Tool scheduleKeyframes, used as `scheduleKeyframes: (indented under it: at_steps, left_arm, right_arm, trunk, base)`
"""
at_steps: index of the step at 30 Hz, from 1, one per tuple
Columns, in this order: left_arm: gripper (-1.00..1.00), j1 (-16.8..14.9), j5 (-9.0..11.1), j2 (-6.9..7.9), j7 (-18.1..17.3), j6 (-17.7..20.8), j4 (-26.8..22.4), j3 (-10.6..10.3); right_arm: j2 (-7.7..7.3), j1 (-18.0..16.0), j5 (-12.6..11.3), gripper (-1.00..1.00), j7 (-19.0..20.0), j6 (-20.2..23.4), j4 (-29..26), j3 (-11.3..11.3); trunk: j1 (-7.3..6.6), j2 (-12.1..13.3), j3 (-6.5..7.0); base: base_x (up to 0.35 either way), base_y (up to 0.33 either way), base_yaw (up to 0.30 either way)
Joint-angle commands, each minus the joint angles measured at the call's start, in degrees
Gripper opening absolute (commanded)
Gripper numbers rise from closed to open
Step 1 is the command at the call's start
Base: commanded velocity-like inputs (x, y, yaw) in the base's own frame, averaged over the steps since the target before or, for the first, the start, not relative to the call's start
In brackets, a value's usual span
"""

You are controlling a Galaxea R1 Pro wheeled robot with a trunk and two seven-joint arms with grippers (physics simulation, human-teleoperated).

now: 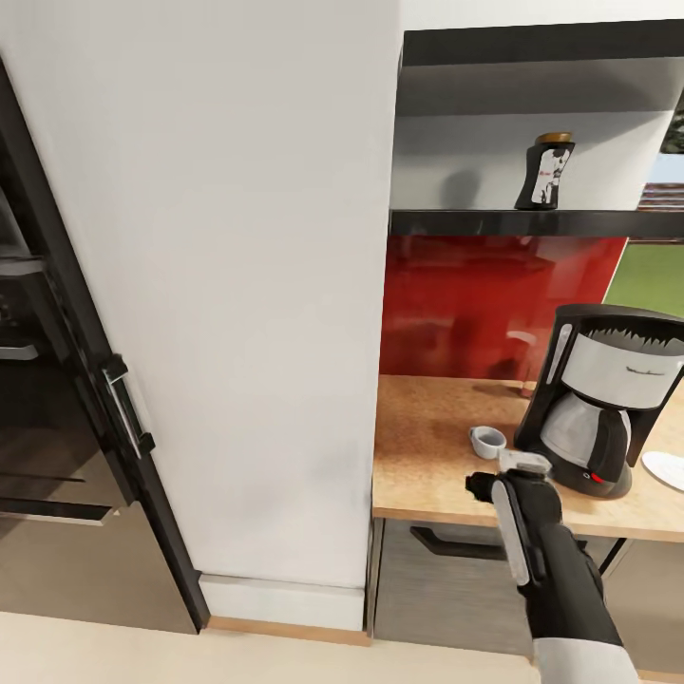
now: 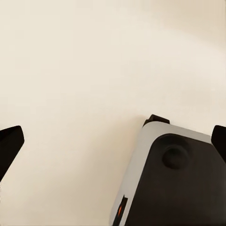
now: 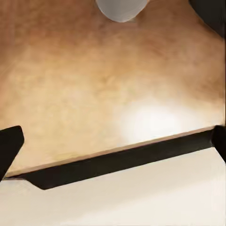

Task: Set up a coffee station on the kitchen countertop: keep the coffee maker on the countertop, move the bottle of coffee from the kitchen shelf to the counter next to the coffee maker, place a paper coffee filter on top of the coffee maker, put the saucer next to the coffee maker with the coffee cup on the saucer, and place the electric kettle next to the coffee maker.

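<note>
The black and silver coffee maker point(image 1: 608, 408) stands on the cork-coloured countertop point(image 1: 427, 465) at the right. A small grey coffee cup point(image 1: 487, 441) sits just left of its base and appears again in the right wrist view point(image 3: 121, 9). The dark bottle of coffee point(image 1: 546, 171) stands upright on the shelf point(image 1: 532, 223) above. A flat white thing point(image 1: 665, 467) is cut off by the right edge; I cannot tell what it is. My right gripper point(image 1: 518, 464) hovers over the counter's front edge, near the cup, open and empty point(image 3: 113, 146). My left gripper point(image 2: 113, 146) is open above the floor.
A tall white cabinet side point(image 1: 237, 285) rises left of the counter, with a black oven point(image 1: 47, 399) beyond it. A red backsplash point(image 1: 475, 304) closes the back. Under the counter is a grey drawer with a dark handle point(image 1: 456, 546). My base point(image 2: 174, 183) lies below the left gripper.
</note>
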Motion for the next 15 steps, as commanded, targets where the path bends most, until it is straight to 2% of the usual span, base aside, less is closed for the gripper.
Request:
scheduleKeyframes:
  at_steps: [1,5,7,9,12,14,15]
  left_arm:
    - [1.0,0.02,0.15,-0.03,-0.46,0.04,-0.07,0.1]
    - [1.0,0.02,0.07,-0.07,-0.46,0.1,-0.07,0.08]
    - [1.0,0.02,0.05,-0.08,-0.46,0.12,-0.07,0.08]
    - [1.0,0.02,0.03,-0.12,-0.4,0.18,-0.07,0.08]
    - [1.0,0.02,0.05,-0.14,-0.38,0.2,-0.07,0.08]
    - [1.0,0.02,0.09,-0.16,-0.37,0.21,-0.07,0.08]
    - [1.0,0.02,0.11,-0.17,-0.37,0.21,-0.04,0.08]
  right_arm:
    - [0.13,-5.6,-0.12,1.0,-0.08,0.22,0.49,-0.06]
    - [0.17,-10.02,0.04,1.0,0.11,0.22,3.75,-0.06]
    - [0.18,-12.74,0.09,1.0,0.29,0.22,7.72,-0.06]
    - [0.16,-17.43,0.01,1.0,0.99,0.22,15.61,-0.06]
    - [0.06,-20.85,0.07,1.0,1.39,0.22,21.17,-0.06]
    - [-0.09,-24.96,0.22,1.0,1.61,0.22,28.1,-0.03]
    - [-0.32,-29.82,0.29,1.0,1.72,0.22,35.59,0.01]
  trunk:
    - [0.02,-0.07,-0.09]
    - [0.02,-0.07,-0.09]
    - [0.02,-0.07,-0.09]
    - [0.02,-0.07,-0.09]
    - [0.02,-0.07,-0.09]
    - [0.02,-0.07,-0.09]
    - [0.02,-0.07,-0.09]
  base:
    - [0.0,0.0,0.0]
    - [0.0,0.0,0.0]
    - [0.0,0.0,0.0]
    - [0.0,0.0,0.0]
    - [0.0,0.0,0.0]
    - [0.0,0.0,0.0]
    - [0.0,0.0,0.0]
